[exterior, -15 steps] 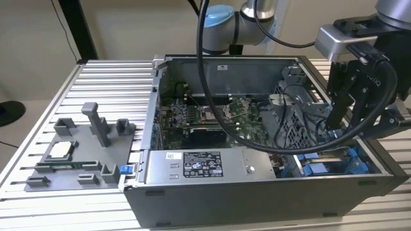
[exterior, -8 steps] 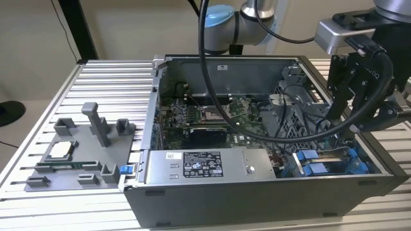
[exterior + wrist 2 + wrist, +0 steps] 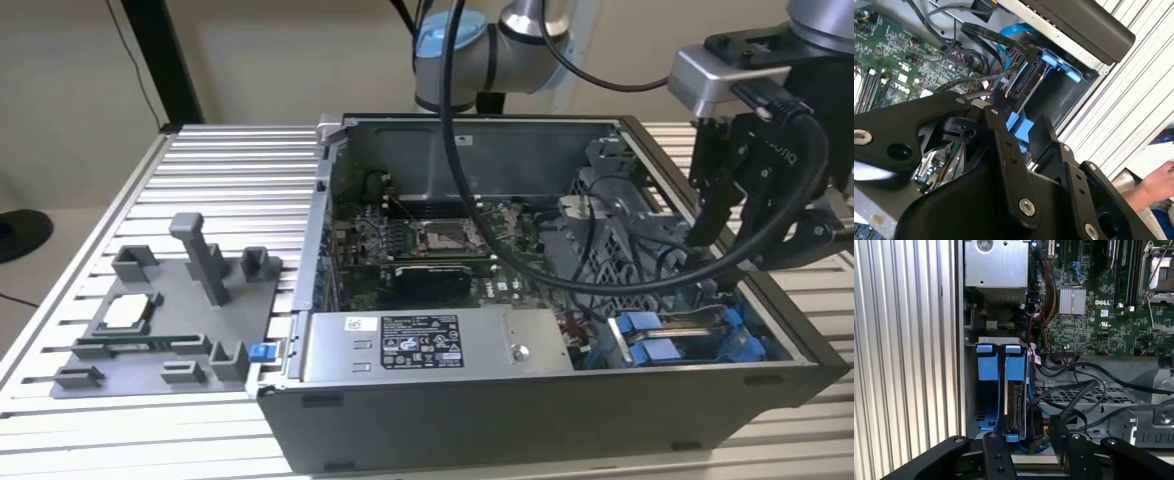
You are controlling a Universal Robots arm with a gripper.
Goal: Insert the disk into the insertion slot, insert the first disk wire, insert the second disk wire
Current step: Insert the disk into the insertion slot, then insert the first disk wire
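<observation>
The insertion slot (image 3: 991, 365), a grey metal bay with bright blue tabs, sits in the case corner at the exterior view's lower right (image 3: 667, 345). In it stands the disk (image 3: 1015, 407), seen edge-on as a narrow dark and grey strip between blue rails. My gripper (image 3: 1035, 440) hovers over the bay's end with its black fingers (image 3: 998, 452) apart and nothing clearly between them. In the second wrist view the gripper (image 3: 1019, 120) frames a blue piece of the bay (image 3: 1059, 62). Loose black wires (image 3: 1074, 390) and a blue wire (image 3: 1004, 40) lie beside the bay.
The open computer case (image 3: 534, 410) lies on a slatted aluminium table (image 3: 227, 160). A grey box with a sticker (image 3: 427, 345) sits beside the bay, the motherboard (image 3: 427, 240) behind it. A grey fixture (image 3: 160, 320) stands at the exterior view's left. A person's hand (image 3: 1154, 185) shows beyond the case.
</observation>
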